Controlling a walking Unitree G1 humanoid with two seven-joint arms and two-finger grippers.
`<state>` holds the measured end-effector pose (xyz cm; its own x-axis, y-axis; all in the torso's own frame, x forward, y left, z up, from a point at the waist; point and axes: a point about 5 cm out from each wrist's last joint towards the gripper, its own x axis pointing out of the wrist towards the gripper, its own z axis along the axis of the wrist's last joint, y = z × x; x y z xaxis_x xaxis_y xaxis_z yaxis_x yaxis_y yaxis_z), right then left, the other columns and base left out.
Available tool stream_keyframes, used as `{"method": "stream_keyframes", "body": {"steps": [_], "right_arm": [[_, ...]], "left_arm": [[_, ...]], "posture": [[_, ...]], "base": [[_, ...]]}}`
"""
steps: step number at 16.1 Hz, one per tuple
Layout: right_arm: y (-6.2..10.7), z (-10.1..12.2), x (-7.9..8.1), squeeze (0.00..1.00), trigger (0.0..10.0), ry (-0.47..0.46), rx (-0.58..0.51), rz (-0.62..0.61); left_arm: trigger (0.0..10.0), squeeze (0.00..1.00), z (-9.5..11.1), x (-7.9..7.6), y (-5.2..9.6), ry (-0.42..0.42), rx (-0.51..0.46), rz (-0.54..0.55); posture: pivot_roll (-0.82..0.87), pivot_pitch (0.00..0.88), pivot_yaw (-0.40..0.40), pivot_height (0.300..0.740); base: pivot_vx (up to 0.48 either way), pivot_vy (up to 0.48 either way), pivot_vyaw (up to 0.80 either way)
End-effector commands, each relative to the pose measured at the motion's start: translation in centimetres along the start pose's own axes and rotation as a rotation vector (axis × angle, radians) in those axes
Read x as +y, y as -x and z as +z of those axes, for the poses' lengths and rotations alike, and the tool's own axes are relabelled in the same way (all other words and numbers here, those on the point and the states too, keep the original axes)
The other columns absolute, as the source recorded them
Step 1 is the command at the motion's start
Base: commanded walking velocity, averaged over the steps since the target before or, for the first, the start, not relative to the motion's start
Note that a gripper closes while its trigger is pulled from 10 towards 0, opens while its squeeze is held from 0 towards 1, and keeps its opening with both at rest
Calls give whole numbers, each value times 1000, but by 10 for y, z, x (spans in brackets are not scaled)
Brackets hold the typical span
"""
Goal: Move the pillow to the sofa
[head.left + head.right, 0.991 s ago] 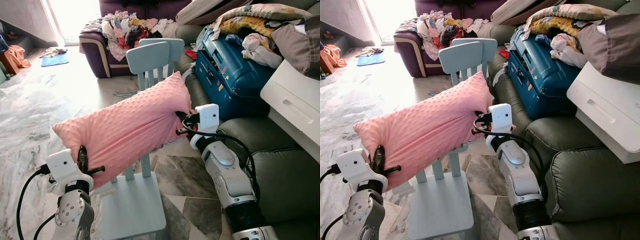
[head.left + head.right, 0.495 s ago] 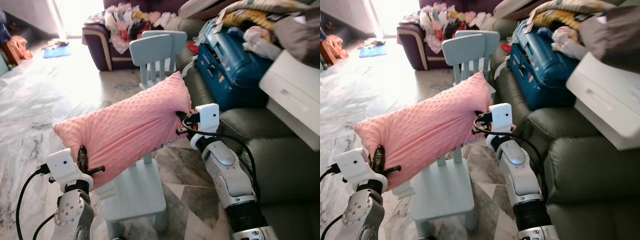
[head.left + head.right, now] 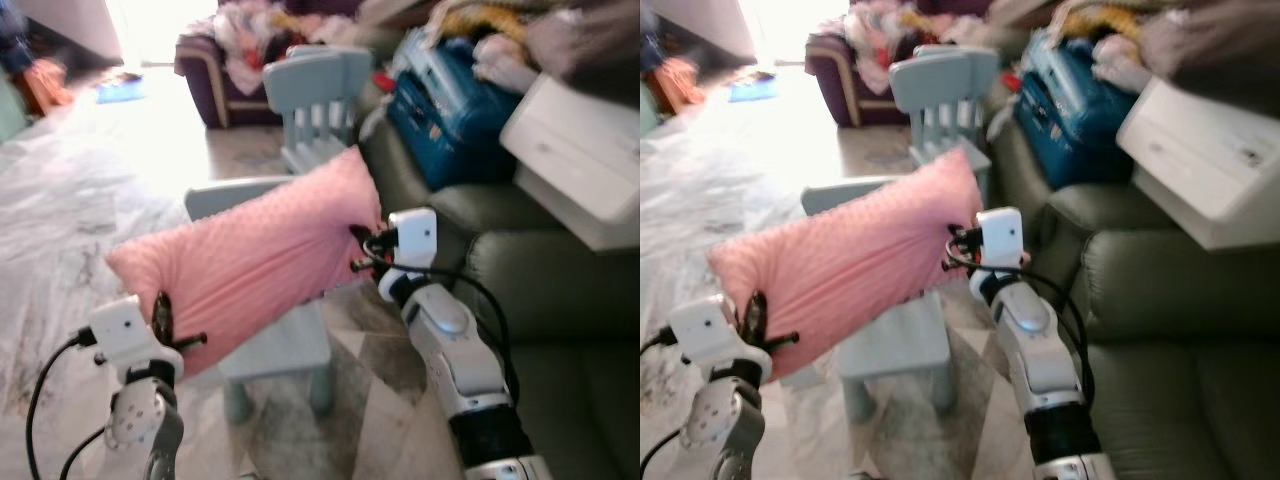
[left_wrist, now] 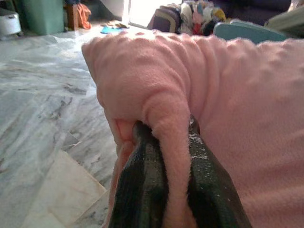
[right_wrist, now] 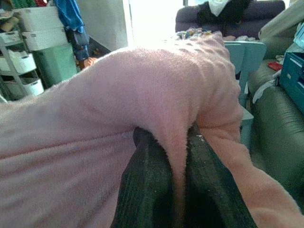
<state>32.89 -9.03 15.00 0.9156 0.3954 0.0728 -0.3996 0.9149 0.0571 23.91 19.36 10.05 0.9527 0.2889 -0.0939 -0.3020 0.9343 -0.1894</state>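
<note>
A long pink dotted pillow (image 3: 250, 255) hangs in the air between my two arms, above a pale blue child's chair (image 3: 280, 345). My left gripper (image 3: 162, 318) is shut on the pillow's lower left end, and my right gripper (image 3: 362, 250) is shut on its upper right end. In the left wrist view the black fingers (image 4: 142, 185) pinch a fold of pink fabric (image 4: 247, 128). The right wrist view has the fingers (image 5: 147, 185) clamped on a fold too. A grey-green sofa (image 3: 560, 300) lies to my right.
A second pale blue chair (image 3: 315, 95) stands behind the first. On the sofa sit a blue suitcase (image 3: 450, 110), a white drawer unit (image 3: 575, 160) and heaped clothes. A purple sofa (image 3: 215, 75) with laundry stands at the back. Marble floor opens to the left.
The camera has moved back and tilted, so the chairs and sofa have slid up and away. Both grippers still hold the pillow in the same pose. The picture is now blurred.
</note>
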Motion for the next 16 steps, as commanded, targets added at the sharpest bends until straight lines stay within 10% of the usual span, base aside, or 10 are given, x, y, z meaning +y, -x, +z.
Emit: {"method": "stream_keyframes", "body": {"steps": [1,16], "right_arm": [[1,12,-11,0,10000,8,-48,-45],[-4,16,-13,0,10000,14,-39,-45]], "left_arm": [[10000,0,-3,7,3,-4,17,39],[10000,0,10,10,-14,46,-32,27]], "posture": [[-168,65,24,740],[-186,60,10,740]], "base": [[-315,0,0],[-58,0,-210]]}}
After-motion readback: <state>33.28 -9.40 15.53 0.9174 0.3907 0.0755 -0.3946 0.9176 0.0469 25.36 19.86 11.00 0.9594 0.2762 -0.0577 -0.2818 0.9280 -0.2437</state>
